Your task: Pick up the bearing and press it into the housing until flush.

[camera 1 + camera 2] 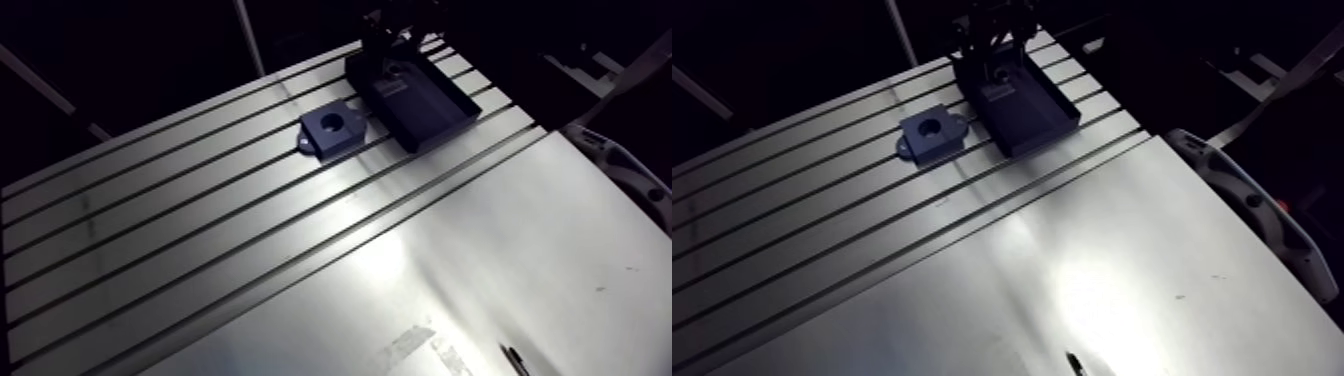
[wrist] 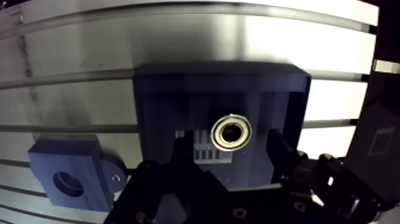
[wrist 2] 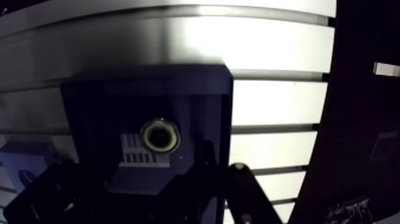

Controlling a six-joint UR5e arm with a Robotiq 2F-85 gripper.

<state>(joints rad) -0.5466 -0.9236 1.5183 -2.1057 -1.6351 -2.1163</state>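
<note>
Housing (image 2: 83,170): sits on the worktop (image 2: 71,53) just beside the tray, bore facing up to take the bearing.
Tray (image 2: 166,101): holds the bearing; its low walls likely block a sideways approach.
Bearing (image 2: 231,132): lies flat in the tray, untouched.
Jaws: released, spread wide, empty, poised above, straddling the bearing.

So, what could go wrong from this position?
The small silver ring bearing lies flat on the floor of the dark rectangular tray, between the fingers of the open end effector: a grip on its low rim may slip. One finger stands near the tray wall and might catch it. A bearing gripped tilted could jam in the round bore of the blue block housing.
</note>
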